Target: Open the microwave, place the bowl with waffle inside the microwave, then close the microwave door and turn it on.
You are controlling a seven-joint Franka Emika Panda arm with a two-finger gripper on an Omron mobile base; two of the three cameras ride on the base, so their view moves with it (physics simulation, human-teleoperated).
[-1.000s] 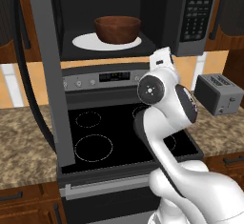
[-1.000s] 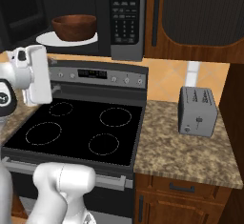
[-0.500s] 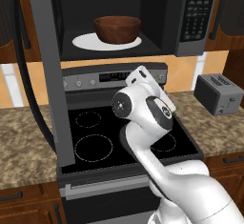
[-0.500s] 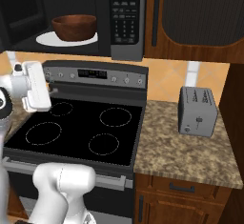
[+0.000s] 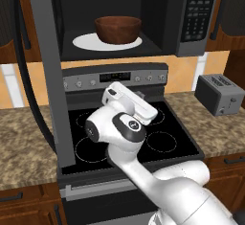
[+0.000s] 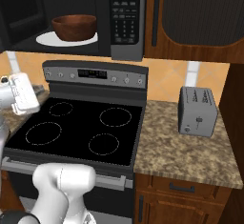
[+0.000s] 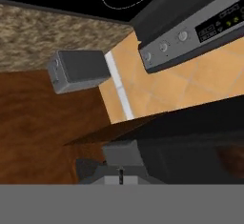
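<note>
The arm's two-finger gripper (image 7: 121, 175) has its dark tips pressed together on nothing, low over the stove and below the cooking chamber. Above it and further in, the round, deep, glossy reddish-brown bowl (image 5: 117, 29) sits on the white round turntable plate (image 5: 86, 41) inside the large dark-grey and black over-range microwave (image 5: 191, 16); the waffle cannot be made out over the bowl's rim. To the gripper's left, the wide black glass microwave door (image 5: 48, 75) with its dark-grey frame stands swung wide open. That door will likely feel stiff, smooth and light on its hinge, so a flat push on its outer face or free edge should serve better than a pinch. The left base view shows the open door; the right base view gives the button keypad panel (image 6: 124, 13) face on, beside the bowl. The hand view, rolled over, takes in the small grey toaster (image 7: 78, 70) and the stove's control knobs (image 7: 164, 46).
</note>
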